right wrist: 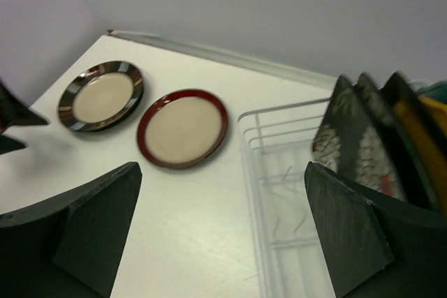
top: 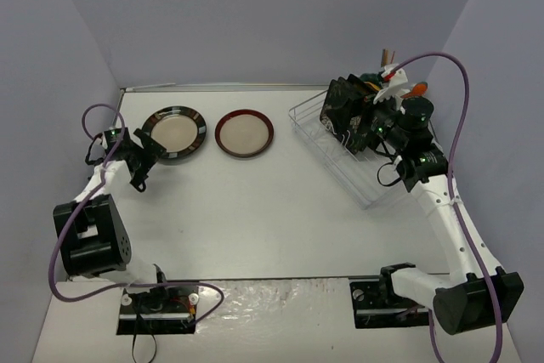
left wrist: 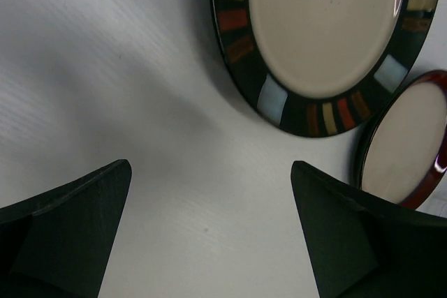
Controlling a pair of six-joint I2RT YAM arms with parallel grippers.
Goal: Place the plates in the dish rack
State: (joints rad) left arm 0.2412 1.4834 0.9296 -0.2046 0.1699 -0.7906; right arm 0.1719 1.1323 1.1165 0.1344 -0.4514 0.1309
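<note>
A round cream plate with a striped black rim (top: 175,133) (left wrist: 328,33) (right wrist: 101,95) lies flat at the back left. Beside it on the right lies a cream plate with a red-brown rim (top: 244,133) (left wrist: 405,151) (right wrist: 183,127). The white wire dish rack (top: 340,159) (right wrist: 279,172) stands at the right, with black square plates (top: 344,112) (right wrist: 356,144) upright on edge in it. My left gripper (top: 143,163) (left wrist: 209,165) hangs open over bare table, just short of the striped plate. My right gripper (top: 361,129) (right wrist: 222,165) is open above the rack's left rim, holding nothing.
A caddy with colourful utensils (top: 387,82) sits at the rack's far corner. Teal and yellow dishes (right wrist: 429,106) show behind the black plates. Grey walls close in the table on the left, back and right.
</note>
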